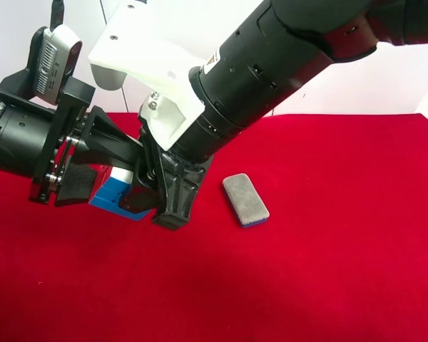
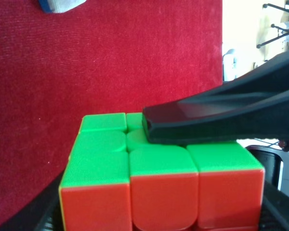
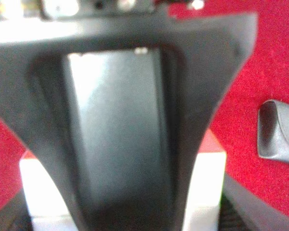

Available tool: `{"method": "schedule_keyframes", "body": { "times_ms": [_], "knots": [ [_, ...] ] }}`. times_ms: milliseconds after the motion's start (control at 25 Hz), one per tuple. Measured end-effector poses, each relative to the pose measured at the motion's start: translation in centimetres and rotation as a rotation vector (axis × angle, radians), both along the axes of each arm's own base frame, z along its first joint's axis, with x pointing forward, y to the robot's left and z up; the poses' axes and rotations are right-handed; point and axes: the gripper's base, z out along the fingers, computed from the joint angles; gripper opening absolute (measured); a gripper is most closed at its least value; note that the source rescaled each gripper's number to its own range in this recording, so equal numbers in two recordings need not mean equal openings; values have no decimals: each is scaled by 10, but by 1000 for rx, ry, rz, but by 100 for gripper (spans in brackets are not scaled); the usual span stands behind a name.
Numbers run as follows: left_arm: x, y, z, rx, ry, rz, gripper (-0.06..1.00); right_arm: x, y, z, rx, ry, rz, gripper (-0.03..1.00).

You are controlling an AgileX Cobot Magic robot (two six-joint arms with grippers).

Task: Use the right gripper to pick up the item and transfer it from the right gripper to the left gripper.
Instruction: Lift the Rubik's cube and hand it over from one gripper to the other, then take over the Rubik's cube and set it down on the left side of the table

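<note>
The puzzle cube (image 1: 113, 194) hangs above the red cloth between both arms, showing blue and white faces. The left gripper (image 1: 103, 182), with the ribbed silver-grey box, comes in from the exterior high view's left. Its fingers close on two opposite sides of the cube. In the left wrist view the cube (image 2: 159, 168) shows green and orange-red faces. One black right-gripper finger (image 2: 207, 120) lies on the green face. The right gripper (image 1: 144, 194), on the arm with the white bracket (image 1: 146, 64), clamps the cube too. In the right wrist view a left-gripper finger (image 3: 120, 134) covers the cube's white face (image 3: 207, 187).
A grey oblong eraser (image 1: 245, 200) lies on the red cloth (image 1: 328, 235) to the right of the grippers in the exterior high view. It also shows in the right wrist view (image 3: 278, 132). A pale wall stands behind the cloth.
</note>
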Motion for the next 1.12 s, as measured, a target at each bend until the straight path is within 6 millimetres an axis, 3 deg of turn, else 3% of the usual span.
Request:
{"method": "schedule_keyframes", "body": {
  "times_ms": [400, 440, 480, 520, 600, 640, 840, 1120],
  "knots": [
    [0, 0, 0, -1, 3, -6, 3, 0, 0, 0, 0, -1, 0, 2],
    [-1, 0, 0, -3, 6, -12, 3, 0, 0, 0, 4, 3, -7, 14],
    [-2, -1, 0, -5, 10, -18, 3, 1, 1, 1, 13, 5, -23, 47],
    [-2, -1, 0, -7, 11, -20, 3, 2, 1, 1, 21, 8, -39, 69],
    [-2, -1, 0, -7, 11, -20, 3, 2, 1, 1, 26, 18, -55, 88],
    [-2, -1, 0, -7, 11, -20, 3, 2, 1, 1, 25, 19, -58, 92],
    [-2, -1, 0, -7, 11, -20, 3, 2, -3, 2, -11, -6, -42, 99],
    [-2, -1, 0, -7, 11, -20, 3, -12, -24, 28, -32, 2, -86, 100]
  ]
}}
